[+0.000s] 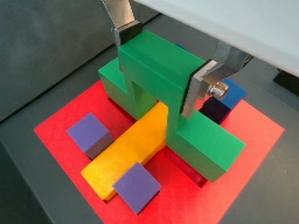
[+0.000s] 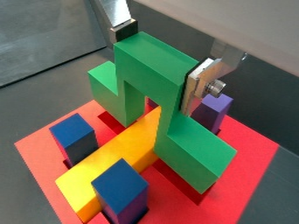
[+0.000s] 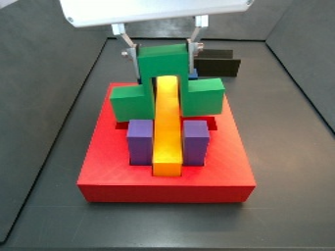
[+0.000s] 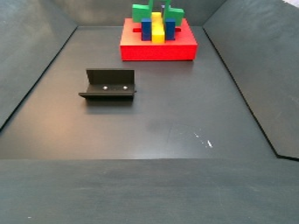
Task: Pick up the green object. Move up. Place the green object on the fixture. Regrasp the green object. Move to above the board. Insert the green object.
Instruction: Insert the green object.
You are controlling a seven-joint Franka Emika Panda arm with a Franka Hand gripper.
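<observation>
Gripping the green object (image 1: 158,79) by its raised centre, the end effector (image 1: 163,61) sits over the board (image 1: 251,131), its silver fingers (image 1: 201,83) pressed on opposite faces; the green piece straddles the yellow bar (image 3: 167,127) in a side view, its arms hovering above the red slab; purple blocks (image 3: 139,137) flank the bar; the fixture (image 4: 108,85) stands well apart on the dark floor.
</observation>
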